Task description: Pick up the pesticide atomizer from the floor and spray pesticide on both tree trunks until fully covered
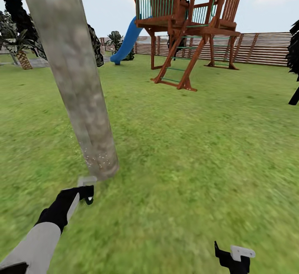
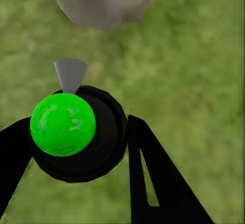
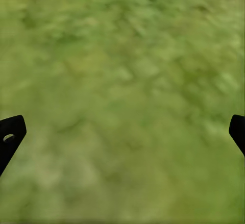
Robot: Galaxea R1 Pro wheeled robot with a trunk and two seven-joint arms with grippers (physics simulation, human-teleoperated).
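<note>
Right gripper (image 1: 235,258): hanging spread wide, empty, over lawn (image 1: 199,149).
Left gripper (image 1: 85,191): clamping the pesticide atomizer (image 2: 76,132), nozzle pointing at the trunk base.
Tree trunk (image 1: 83,99): droplets speckling low down; upper bark and second tree apparently remaining.
Playset (image 1: 187,24): standing beyond.

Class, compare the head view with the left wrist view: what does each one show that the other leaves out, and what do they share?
The head view alone gives the wooden play tower, the blue slide, the slatted fence, the palm and the right tool. The left wrist view alone gives the atomizer's bright green round top and grey nozzle, seen from close up. Both share the left tool shut on the pesticide atomizer, the mottled tree trunk just ahead of it, and the lawn.
</note>
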